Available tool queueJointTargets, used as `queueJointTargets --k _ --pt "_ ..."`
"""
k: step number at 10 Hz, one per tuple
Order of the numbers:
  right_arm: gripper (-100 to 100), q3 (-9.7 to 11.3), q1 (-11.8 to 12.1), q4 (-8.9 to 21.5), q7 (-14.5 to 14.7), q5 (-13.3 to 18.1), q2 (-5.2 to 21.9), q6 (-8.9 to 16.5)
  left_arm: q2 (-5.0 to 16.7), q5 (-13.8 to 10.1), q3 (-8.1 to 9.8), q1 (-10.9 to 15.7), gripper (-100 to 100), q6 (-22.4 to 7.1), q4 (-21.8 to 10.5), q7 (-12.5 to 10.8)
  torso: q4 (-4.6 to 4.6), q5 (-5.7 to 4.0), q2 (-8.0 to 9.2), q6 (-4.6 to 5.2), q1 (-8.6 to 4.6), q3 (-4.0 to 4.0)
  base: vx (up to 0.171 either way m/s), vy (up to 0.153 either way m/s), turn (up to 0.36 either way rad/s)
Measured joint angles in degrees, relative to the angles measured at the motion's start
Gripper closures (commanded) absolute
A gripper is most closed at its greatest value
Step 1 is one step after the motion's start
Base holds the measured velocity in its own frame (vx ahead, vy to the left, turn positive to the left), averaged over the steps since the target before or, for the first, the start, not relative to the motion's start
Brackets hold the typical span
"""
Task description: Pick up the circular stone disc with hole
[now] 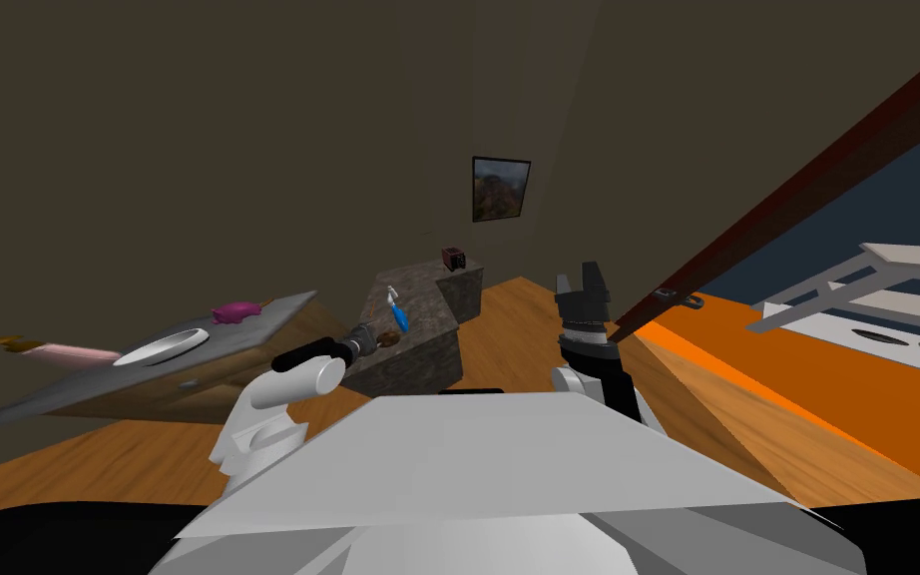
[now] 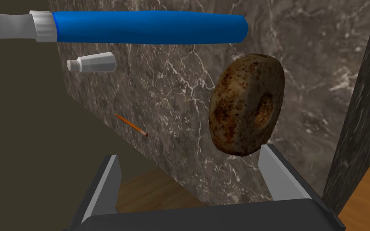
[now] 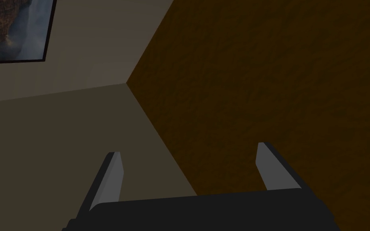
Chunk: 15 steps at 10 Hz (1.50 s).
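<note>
While left and right jaws stand apart, the stone disc (image 2: 246, 104) lies near blue-handled tool (image 2: 148, 27) and bottle (image 2: 92, 63).

You have dim brownish walls (image 1: 248, 120) ahead, a framed picture (image 1: 500, 188) hanging on one, a wooden floor (image 1: 513, 339) below, a dark marble counter (image 1: 413, 364) in the middle and a grey table (image 1: 69, 389) left of it.

left gripper (image 2: 189, 151) extended forward, level, at the near edge of the marble block (image 1: 423, 357), fingers spread wide and gripping nothing. right gripper (image 1: 582, 278) pointing upward, right of the block, fingers likewise spread.
</note>
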State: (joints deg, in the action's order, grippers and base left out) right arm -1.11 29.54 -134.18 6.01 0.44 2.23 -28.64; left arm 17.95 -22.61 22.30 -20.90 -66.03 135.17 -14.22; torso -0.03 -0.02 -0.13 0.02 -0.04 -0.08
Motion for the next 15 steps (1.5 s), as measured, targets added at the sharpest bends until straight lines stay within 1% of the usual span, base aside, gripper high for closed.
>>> queueJointTargets --k 2,3,6,9,14,15 --pt "0 0.0 0.0 0.0 0.0 0.0 0.0 0.0 0.2 -0.4 0.43 0.4 -100 -2.8 -0.2 -0.2 0.01 0.01 0.07 -0.01 0.03 0.04 0.014 -0.015 -0.022" --pt "0 0.0 0.0 0.0 0.0 0.0 0.0 0.0 0.5 -1.2 1.16 0.7 -100 -4.3 -0.5 -0.4 0.01 0.0 0.05 0.0 0.01 0.03 0.022 -0.018 -0.025" --pt "0 0.0 0.0 0.0 0.0 0.0 0.0 0.0 1.1 -2.8 2.6 1.5 -100 -8.6 -1.5 -0.8 0.0 0.0 0.02 -0.01 0.02 0.01 0.03 -0.018 -0.04" --pt "0 0.0 0.0 0.0 0.0 0.0 0.0 0.0 2.5 -5.1 4.69 2.7 -100 -13.5 -2.4 -1.3 0.0 0.0 0.01 0.0 0.02 0.01 0.025 -0.016 -0.034" --pt "0 0.0 0.0 0.0 0.0 0.0 0.0 0.0 4.2 -7.5 6.87 4.4 -100 -21.1 -3.5 -2.2 0.0 0.0 0.04 -0.01 0.02 0.02 0.023 -0.016 -0.036" --pt "0 0.0 0.0 0.0 0.0 0.0 0.0 0.0 4.8 -8.3 7.54 4.6 -100 -22.6 -3.9 -2.3 0.01 0.0 0.04 -0.01 0.02 0.02 0.035 -0.02 -0.064"
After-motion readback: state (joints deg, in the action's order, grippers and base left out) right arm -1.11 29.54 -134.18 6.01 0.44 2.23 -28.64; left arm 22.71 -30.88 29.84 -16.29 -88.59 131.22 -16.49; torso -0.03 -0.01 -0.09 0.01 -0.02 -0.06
